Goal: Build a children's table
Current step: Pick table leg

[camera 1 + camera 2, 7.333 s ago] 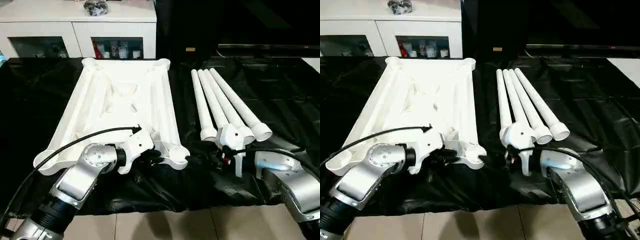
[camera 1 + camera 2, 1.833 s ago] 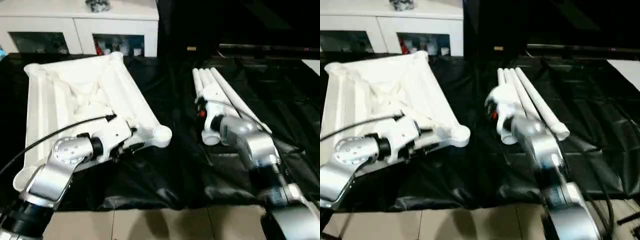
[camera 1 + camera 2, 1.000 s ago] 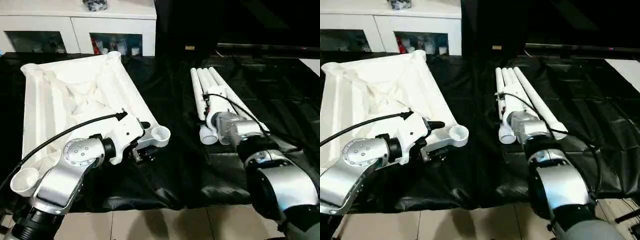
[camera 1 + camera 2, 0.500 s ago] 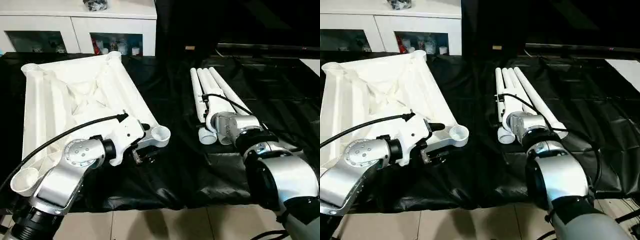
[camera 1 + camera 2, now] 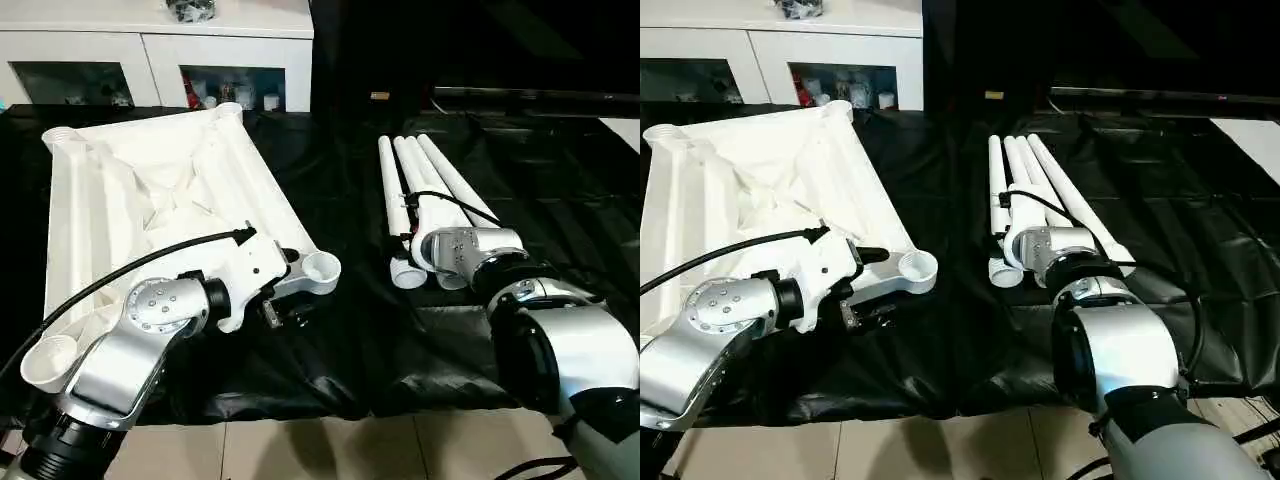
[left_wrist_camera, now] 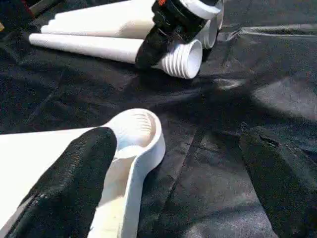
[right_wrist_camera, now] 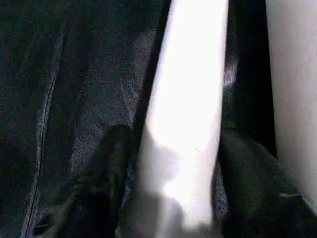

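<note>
On black sheet (image 5: 350, 340): left gripper (image 6: 183, 183) spread wide at tabletop (image 5: 150, 200) socket (image 6: 136, 130); right gripper (image 7: 173, 168) straddling leftmost leg (image 7: 190, 99), grip unclear.

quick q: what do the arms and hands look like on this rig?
Both forearms are rounded brushed-silver shells with round joint caps. The left hand has a white housing and two black fingers; a black cable loops along it. The right hand has black fingers, a black cable and a small red marking.
</note>
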Motion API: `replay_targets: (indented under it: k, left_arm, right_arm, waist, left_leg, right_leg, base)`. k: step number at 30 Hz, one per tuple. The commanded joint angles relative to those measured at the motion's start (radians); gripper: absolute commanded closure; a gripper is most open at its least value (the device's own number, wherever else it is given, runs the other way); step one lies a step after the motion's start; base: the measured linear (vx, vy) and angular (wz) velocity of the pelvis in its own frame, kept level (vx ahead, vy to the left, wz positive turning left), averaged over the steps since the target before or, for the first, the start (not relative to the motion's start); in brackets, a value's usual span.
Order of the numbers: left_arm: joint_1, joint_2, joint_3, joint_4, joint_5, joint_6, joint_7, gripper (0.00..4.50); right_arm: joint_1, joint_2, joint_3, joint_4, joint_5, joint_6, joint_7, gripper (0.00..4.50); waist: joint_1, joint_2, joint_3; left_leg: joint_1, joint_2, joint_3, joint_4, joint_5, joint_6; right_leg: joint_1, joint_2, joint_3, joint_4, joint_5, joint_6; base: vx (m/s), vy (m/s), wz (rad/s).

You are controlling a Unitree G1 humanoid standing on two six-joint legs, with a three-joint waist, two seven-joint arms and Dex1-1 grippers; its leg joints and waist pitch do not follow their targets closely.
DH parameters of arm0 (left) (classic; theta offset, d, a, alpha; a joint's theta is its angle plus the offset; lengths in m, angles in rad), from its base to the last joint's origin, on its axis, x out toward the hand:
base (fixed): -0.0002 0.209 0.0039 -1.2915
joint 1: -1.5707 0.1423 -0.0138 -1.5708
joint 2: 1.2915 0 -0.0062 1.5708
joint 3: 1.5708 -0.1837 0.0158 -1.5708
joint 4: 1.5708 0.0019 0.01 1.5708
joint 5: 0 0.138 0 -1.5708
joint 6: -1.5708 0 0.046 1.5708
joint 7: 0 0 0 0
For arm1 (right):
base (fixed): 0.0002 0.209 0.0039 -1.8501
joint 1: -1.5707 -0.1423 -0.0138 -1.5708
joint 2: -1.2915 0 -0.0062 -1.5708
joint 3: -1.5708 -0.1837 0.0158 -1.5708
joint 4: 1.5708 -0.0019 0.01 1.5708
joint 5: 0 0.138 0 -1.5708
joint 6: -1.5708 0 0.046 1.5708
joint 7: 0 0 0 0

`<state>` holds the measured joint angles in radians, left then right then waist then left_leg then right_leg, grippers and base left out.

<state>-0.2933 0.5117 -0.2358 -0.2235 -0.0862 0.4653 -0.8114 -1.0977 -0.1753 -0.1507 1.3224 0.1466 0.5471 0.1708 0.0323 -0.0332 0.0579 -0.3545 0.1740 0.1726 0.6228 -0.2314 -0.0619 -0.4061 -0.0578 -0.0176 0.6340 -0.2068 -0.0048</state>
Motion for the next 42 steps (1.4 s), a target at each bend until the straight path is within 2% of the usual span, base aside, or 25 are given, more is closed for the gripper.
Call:
replay_targets:
  k: [1, 6, 13, 14, 18, 20, 21, 22, 23, 24, 25, 26, 27, 28, 29, 30, 31, 32, 34, 35, 36, 37, 38, 39, 42]
  left_arm:
    - [-0.016, 0.009, -0.013, -0.028, -0.008, 0.010, -0.008, 0.00]
    - [-0.019, 0.007, -0.012, -0.026, -0.008, 0.011, -0.008, 0.00]
    - [-0.024, -0.007, 0.008, -0.034, -0.018, 0.012, 0.005, 0.00]
    - [-0.026, -0.020, 0.020, -0.038, -0.029, 0.014, 0.016, 0.00]
    - [-0.047, -0.074, 0.059, -0.030, -0.052, 0.013, 0.069, 0.00]
    - [-0.089, -0.127, 0.078, 0.003, -0.040, 0.039, 0.142, 0.00]
    - [-0.112, -0.158, 0.089, 0.027, -0.033, 0.060, 0.187, 0.00]
    - [-0.112, -0.158, 0.089, 0.027, -0.033, 0.060, 0.187, 0.00]
    - [-0.139, -0.199, 0.108, 0.056, -0.034, 0.075, 0.238, 0.00]
    - [-0.156, -0.227, 0.122, 0.075, -0.041, 0.091, 0.269, 0.00]
    - [-0.156, -0.227, 0.122, 0.075, -0.041, 0.091, 0.269, 0.00]
    - [-0.156, -0.227, 0.122, 0.075, -0.041, 0.091, 0.269, 0.00]
    - [-0.184, -0.270, 0.145, 0.102, -0.056, 0.115, 0.314, 0.00]
    - [-0.246, -0.371, 0.221, 0.151, -0.119, 0.193, 0.405, 0.00]
    - [-0.266, -0.407, 0.251, 0.165, -0.149, 0.218, 0.430, 0.00]
    - [-0.286, -0.440, 0.281, 0.177, -0.183, 0.247, 0.453, 0.00]
    - [-0.309, -0.481, 0.313, 0.182, -0.240, 0.271, 0.463, 0.00]
    - [-0.309, -0.481, 0.313, 0.182, -0.240, 0.271, 0.463, 0.00]
    - [-0.340, -0.533, 0.350, 0.187, -0.313, 0.311, 0.474, 0.00]
    - [-0.342, -0.537, 0.352, 0.187, -0.318, 0.313, 0.475, 0.00]
    - [-0.370, -0.579, 0.385, 0.202, -0.373, 0.338, 0.490, 0.00]
    - [-0.370, -0.579, 0.385, 0.202, -0.373, 0.338, 0.490, 0.00]
    - [-0.383, -0.595, 0.401, 0.210, -0.399, 0.342, 0.496, 0.00]
    - [-0.391, -0.606, 0.413, 0.214, -0.420, 0.346, 0.499, 0.00]
    - [-0.417, -0.641, 0.461, 0.202, -0.467, 0.401, 0.514, 0.00]
  right_arm:
    - [-0.007, -0.011, -0.010, 0.020, 0.000, 0.018, -0.010, 2.03]
    - [0.004, -0.011, -0.025, 0.017, -0.001, 0.006, -0.019, 2.43]
    - [0.001, -0.021, -0.055, 0.005, 0.016, -0.024, 0.003, 2.55]
    - [-0.004, -0.022, -0.074, -0.003, 0.036, -0.035, 0.025, 2.56]
    - [-0.010, -0.028, -0.111, -0.038, 0.080, -0.085, 0.117, 2.56]
    - [0.008, -0.031, -0.117, -0.084, 0.101, -0.129, 0.211, 2.56]
    - [0.023, -0.032, -0.118, -0.111, 0.111, -0.139, 0.255, 2.56]
    - [0.023, -0.032, -0.118, -0.111, 0.111, -0.139, 0.255, 2.56]
    - [0.048, -0.030, -0.112, -0.156, 0.123, -0.150, 0.324, 2.56]
    - [0.065, -0.029, -0.109, -0.188, 0.131, -0.150, 0.370, 2.56]
    - [0.065, -0.029, -0.109, -0.188, 0.131, -0.150, 0.370, 2.56]
    - [0.065, -0.029, -0.109, -0.188, 0.131, -0.150, 0.370, 2.57]
    - [0.102, -0.026, -0.099, -0.259, 0.154, -0.147, 0.453, 2.57]
    - [0.202, -0.021, -0.078, -0.449, 0.227, -0.113, 0.617, 2.57]
    - [0.239, -0.020, -0.069, -0.519, 0.256, -0.097, 0.668, 2.57]
    - [0.277, -0.018, -0.065, -0.594, 0.293, -0.071, 0.708, 2.57]
    - [0.327, -0.020, -0.060, -0.693, 0.346, -0.029, 0.753, 2.57]
    - [0.327, -0.020, -0.060, -0.693, 0.346, -0.029, 0.753, 2.57]
    - [0.397, -0.025, -0.048, -0.821, 0.415, 0.027, 0.817, 2.57]
    - [0.402, -0.025, -0.048, -0.830, 0.419, 0.031, 0.822, 2.57]
    - [0.462, -0.035, -0.022, -0.925, 0.460, 0.061, 0.882, 2.57]
    - [0.462, -0.035, -0.022, -0.925, 0.460, 0.061, 0.882, 2.57]
    - [0.480, -0.039, -0.012, -0.949, 0.468, 0.067, 0.902, 2.57]
    - [0.490, -0.042, -0.004, -0.963, 0.471, 0.072, 0.912, 2.57]
    - [0.528, -0.044, 0.001, -1.031, 0.479, 0.103, 0.919, 2.57]
  waist:
    - [0.001, 0.005, -0.071]
    - [0.001, 0.002, -0.071]
    - [0.003, 0.001, -0.073]
    - [0.003, 0.001, -0.073]
    - [0.004, -0.001, -0.075]
    - [0.006, -0.003, -0.077]
    - [0.008, -0.001, -0.078]
    - [0.010, -0.003, -0.078]
    - [0.011, -0.001, -0.078]
    - [0.009, -0.004, -0.076]
    - [0.013, -0.004, -0.078]
    - [0.015, -0.006, -0.083]
    - [0.013, -0.006, -0.081]
    - [0.018, 0.001, -0.081]
    - [0.027, -0.004, -0.083]
    - [0.030, -0.005, -0.085]
    - [0.037, -0.011, -0.083]
    - [0.037, -0.013, -0.082]
    - [0.037, -0.015, -0.075]
    - [0.037, -0.015, -0.072]
    - [0.041, -0.011, -0.069]
    - [0.041, -0.011, -0.069]
    - [0.039, -0.014, -0.069]
    - [0.039, -0.010, -0.069]
    - [0.037, -0.013, -0.069]
  left_leg:
    - [0.001, 0.040, 0.001, -0.066, 0.023, 0.041]
    - [0.001, 0.041, 0.001, -0.067, 0.020, 0.038]
    - [0.001, 0.040, 0.000, -0.066, 0.030, 0.040]
    - [0.000, 0.040, 0.001, -0.065, 0.031, 0.043]
    - [-0.004, 0.040, 0.002, -0.062, 0.050, 0.070]
    - [-0.005, 0.042, 0.002, -0.059, 0.059, 0.085]
    - [-0.006, 0.042, 0.002, -0.056, 0.070, 0.103]
    - [-0.005, 0.043, 0.002, -0.055, 0.072, 0.108]
    - [-0.006, 0.043, -0.001, -0.055, 0.074, 0.116]
    - [-0.009, 0.042, 0.002, -0.056, 0.068, 0.119]
    - [-0.006, 0.045, 0.001, -0.053, 0.062, 0.121]
    - [-0.008, 0.043, -0.002, -0.052, 0.092, 0.127]
    - [-0.013, 0.041, -0.001, -0.051, 0.098, 0.132]
    - [-0.011, 0.041, 0.001, -0.047, 0.104, 0.141]
    - [-0.007, 0.047, 0.001, -0.043, 0.117, 0.156]
    - [-0.012, 0.046, -0.004, -0.044, 0.131, 0.160]
    - [-0.011, 0.046, -0.003, -0.044, 0.119, 0.172]
    - [-0.012, 0.049, -0.007, -0.048, 0.090, 0.171]
    - [-0.009, 0.048, -0.005, -0.051, 0.026, 0.146]
    - [-0.010, 0.046, -0.006, -0.054, 0.012, 0.136]
    - [-0.006, 0.046, -0.007, -0.056, -0.018, 0.117]
    - [-0.006, 0.046, -0.007, -0.056, -0.018, 0.117]
    - [-0.007, 0.047, -0.009, -0.058, -0.023, 0.108]
    - [-0.007, 0.044, -0.008, -0.057, -0.023, 0.104]
    - [-0.010, 0.044, -0.011, -0.059, -0.017, 0.093]
  right_leg:
    - [0.057, -0.064, 0.032, -0.041, 0.070, -0.317]
    - [0.057, -0.064, 0.032, -0.041, 0.063, -0.314]
    - [0.058, -0.064, 0.032, -0.039, 0.084, -0.316]
    - [0.058, -0.064, 0.032, -0.038, 0.089, -0.318]
    - [0.060, -0.064, 0.033, -0.036, 0.131, -0.338]
    - [0.063, -0.066, 0.033, -0.035, 0.150, -0.346]
    - [0.063, -0.064, 0.033, -0.034, 0.171, -0.351]
    - [0.062, -0.066, 0.034, -0.034, 0.173, -0.354]
    - [0.062, -0.067, 0.033, -0.034, 0.163, -0.357]
    - [0.063, -0.064, 0.033, -0.037, 0.157, -0.356]
    - [0.063, -0.068, 0.033, -0.038, 0.147, -0.353]
    - [0.064, -0.068, 0.032, -0.032, 0.163, -0.357]
    - [0.066, -0.065, 0.033, -0.032, 0.180, -0.358]
    - [0.067, -0.061, 0.034, -0.031, 0.224, -0.356]
    - [0.067, -0.065, 0.036, -0.030, 0.281, -0.369]
    - [0.073, -0.065, 0.033, -0.026, 0.296, -0.374]
    - [0.069, -0.067, 0.033, -0.031, 0.277, -0.377]
    - [0.065, -0.071, 0.029, -0.035, 0.209, -0.378]
    - [0.063, -0.073, 0.030, -0.049, 0.077, -0.360]
    - [0.064, -0.071, 0.029, -0.052, 0.040, -0.350]
    - [0.062, -0.070, 0.030, -0.061, -0.021, -0.323]
    - [0.062, -0.070, 0.030, -0.061, -0.021, -0.323]
    - [0.060, -0.070, 0.029, -0.064, -0.047, -0.305]
    - [0.061, -0.069, 0.030, -0.066, -0.053, -0.300]
    - [0.059, -0.070, 0.028, -0.068, -0.064, -0.289]
  base:
    - [0.000, 0.000, 0.00]
    - [0.000, 0.000, 0.00]
    - [0.000, 0.000, 0.00]
    - [0.000, 0.000, 0.00]
    - [0.000, 0.000, 0.00]
    - [0.000, 0.000, 0.00]
    - [0.000, 0.000, 0.00]
    - [0.000, 0.000, 0.00]
    - [0.000, 0.000, 0.00]
    - [0.000, 0.000, 0.00]
    - [0.000, 0.000, 0.00]
    - [0.000, 0.000, 0.00]
    - [0.000, 0.000, 0.00]
    - [0.000, 0.000, 0.00]
    - [0.000, 0.000, 0.00]
    - [0.000, 0.000, 0.00]
    - [0.000, 0.000, 0.00]
    - [0.000, 0.000, 0.00]
    - [0.000, 0.000, 0.00]
    - [0.000, 0.000, 0.00]
    - [0.000, 0.000, 0.00]
    - [0.000, 0.000, 0.00]
    - [0.000, 0.000, 0.00]
    - [0.000, 0.000, 0.00]
    - [0.000, 0.000, 0.00]
